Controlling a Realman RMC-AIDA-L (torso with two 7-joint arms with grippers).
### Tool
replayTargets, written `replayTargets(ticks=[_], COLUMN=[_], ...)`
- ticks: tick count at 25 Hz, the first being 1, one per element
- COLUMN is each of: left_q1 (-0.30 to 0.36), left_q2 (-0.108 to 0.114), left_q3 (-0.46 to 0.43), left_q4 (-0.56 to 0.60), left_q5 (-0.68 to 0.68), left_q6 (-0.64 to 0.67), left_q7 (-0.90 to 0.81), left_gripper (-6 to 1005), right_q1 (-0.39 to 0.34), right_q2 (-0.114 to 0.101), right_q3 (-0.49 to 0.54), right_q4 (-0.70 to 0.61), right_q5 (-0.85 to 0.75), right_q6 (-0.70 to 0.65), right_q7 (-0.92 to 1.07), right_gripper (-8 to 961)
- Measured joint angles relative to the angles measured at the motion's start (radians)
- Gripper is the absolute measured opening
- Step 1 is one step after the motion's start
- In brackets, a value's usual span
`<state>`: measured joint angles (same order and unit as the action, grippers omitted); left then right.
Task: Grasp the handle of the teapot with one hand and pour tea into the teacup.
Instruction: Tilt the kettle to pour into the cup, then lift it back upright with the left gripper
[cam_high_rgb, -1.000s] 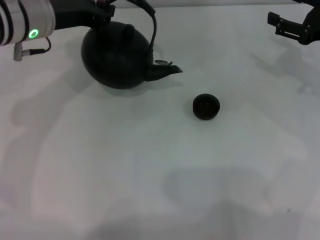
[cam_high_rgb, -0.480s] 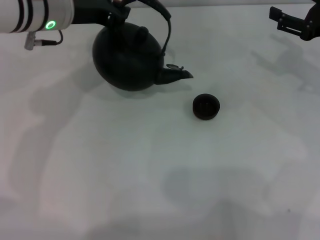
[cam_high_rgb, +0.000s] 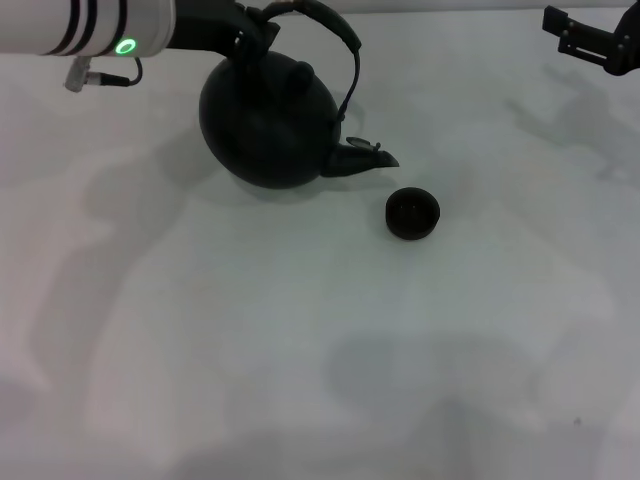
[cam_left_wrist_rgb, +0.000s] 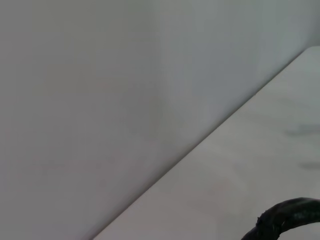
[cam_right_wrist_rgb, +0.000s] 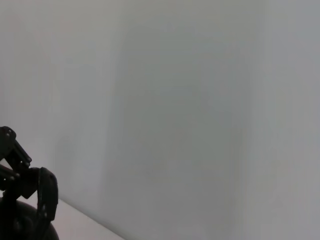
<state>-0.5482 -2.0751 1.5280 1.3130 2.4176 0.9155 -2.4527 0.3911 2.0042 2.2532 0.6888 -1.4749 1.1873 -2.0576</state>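
Tilting with its stubby spout low, the teapot (cam_high_rgb: 270, 120) hangs below the left gripper (cam_high_rgb: 250, 28), whose fingers are clamped on the top of the handle (cam_high_rgb: 335, 30) at the head view's upper edge; the hoop arches away from the fingers toward the spout side, and a stretch of its textured wrap shows in the left wrist view (cam_left_wrist_rgb: 290, 217). The spout tip sits well below the fingers and points toward the teacup (cam_high_rgb: 412, 213), which stands upright on the white table (cam_high_rgb: 300, 350), near the spout tip but apart from it. The right gripper (cam_high_rgb: 590, 35) is parked at the far right corner, well apart from pot and cup, and its fingers are parted.
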Motion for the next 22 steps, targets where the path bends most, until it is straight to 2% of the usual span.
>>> replayTargets(ticks=[22], left_q1=[-0.093], left_q2=[-0.002], left_q3=[0.078], left_q4=[0.012], left_q5=[0.130], left_q6=[0.073], left_q7=[-0.078], left_gripper=[162], right_q1=[0.000], right_q2=[-0.001], right_q3=[0.002], right_q4=[0.001], right_q5=[0.011], right_q6=[-0.005], right_q7=[-0.004], right_gripper=[841])
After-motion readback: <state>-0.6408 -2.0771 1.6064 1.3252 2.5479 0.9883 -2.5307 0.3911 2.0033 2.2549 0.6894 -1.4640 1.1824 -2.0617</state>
